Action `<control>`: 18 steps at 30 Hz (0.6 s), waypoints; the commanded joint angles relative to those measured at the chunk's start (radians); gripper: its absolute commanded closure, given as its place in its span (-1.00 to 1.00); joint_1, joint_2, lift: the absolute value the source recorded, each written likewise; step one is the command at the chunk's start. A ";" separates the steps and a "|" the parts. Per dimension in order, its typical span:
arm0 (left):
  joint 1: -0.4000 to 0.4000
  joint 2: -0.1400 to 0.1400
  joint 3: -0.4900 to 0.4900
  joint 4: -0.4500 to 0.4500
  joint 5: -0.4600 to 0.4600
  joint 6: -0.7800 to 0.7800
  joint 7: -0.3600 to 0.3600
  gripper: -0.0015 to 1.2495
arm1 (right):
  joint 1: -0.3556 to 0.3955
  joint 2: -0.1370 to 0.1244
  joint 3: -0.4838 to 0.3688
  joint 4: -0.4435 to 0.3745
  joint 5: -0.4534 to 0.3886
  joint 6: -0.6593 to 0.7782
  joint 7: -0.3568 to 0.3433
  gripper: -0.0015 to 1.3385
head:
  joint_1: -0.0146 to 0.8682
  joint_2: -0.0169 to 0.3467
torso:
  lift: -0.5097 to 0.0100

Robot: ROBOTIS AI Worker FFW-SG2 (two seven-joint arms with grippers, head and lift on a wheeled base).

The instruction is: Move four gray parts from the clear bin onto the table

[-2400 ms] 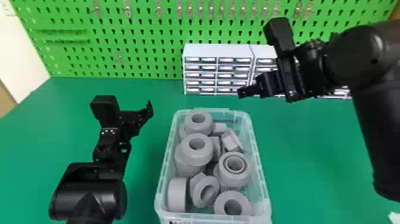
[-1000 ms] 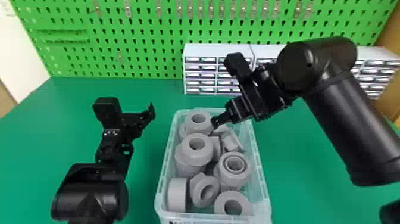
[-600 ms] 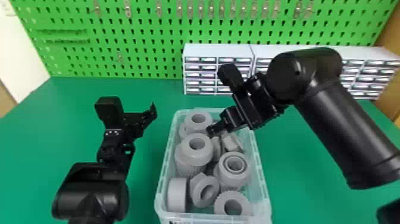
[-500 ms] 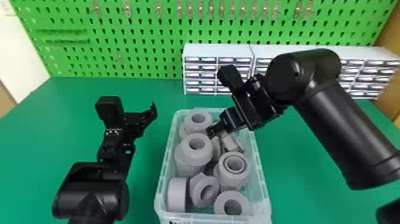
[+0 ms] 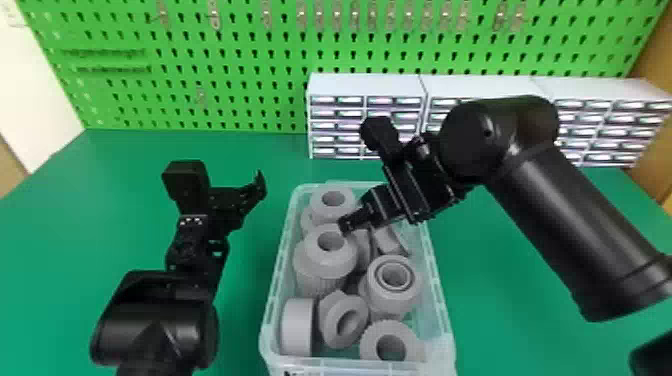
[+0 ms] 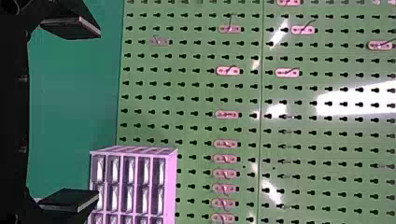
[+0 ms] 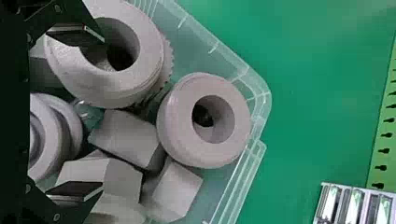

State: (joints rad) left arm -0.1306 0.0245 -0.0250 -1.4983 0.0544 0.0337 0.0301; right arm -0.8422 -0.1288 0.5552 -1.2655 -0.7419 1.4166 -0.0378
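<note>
While right gripper (image 7: 102,113) hangs open toward far edge of clear bin (image 5: 439,287), centre gray part (image 7: 128,139) before closing; left gripper (image 6: 99,113) open, off left edge.

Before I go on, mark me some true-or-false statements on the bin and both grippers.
1. The left gripper is left of the clear bin. True.
2. The right gripper is over the bin. True.
3. The right gripper's fingers are closed together. False: they stand open, apart.
4. Several gray parts are in the bin. True.
5. The left gripper holds a gray part. False: its fingers are open with nothing between them.
</note>
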 commanded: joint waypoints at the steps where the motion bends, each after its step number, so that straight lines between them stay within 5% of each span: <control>1: -0.004 0.000 -0.004 0.003 0.001 0.000 0.001 -0.87 | 0.000 0.000 0.008 0.012 -0.008 -0.025 0.010 -0.70 | 0.60 -0.51 | 0.76; 18: -0.009 0.003 -0.015 0.010 0.008 0.000 0.005 -0.87 | -0.017 0.012 0.072 0.092 -0.007 -0.114 0.085 -0.70 | 0.60 -0.51 | 0.76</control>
State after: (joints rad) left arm -0.1394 0.0264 -0.0347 -1.4897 0.0602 0.0337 0.0339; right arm -0.8564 -0.1195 0.6113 -1.1907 -0.7488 1.3216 0.0440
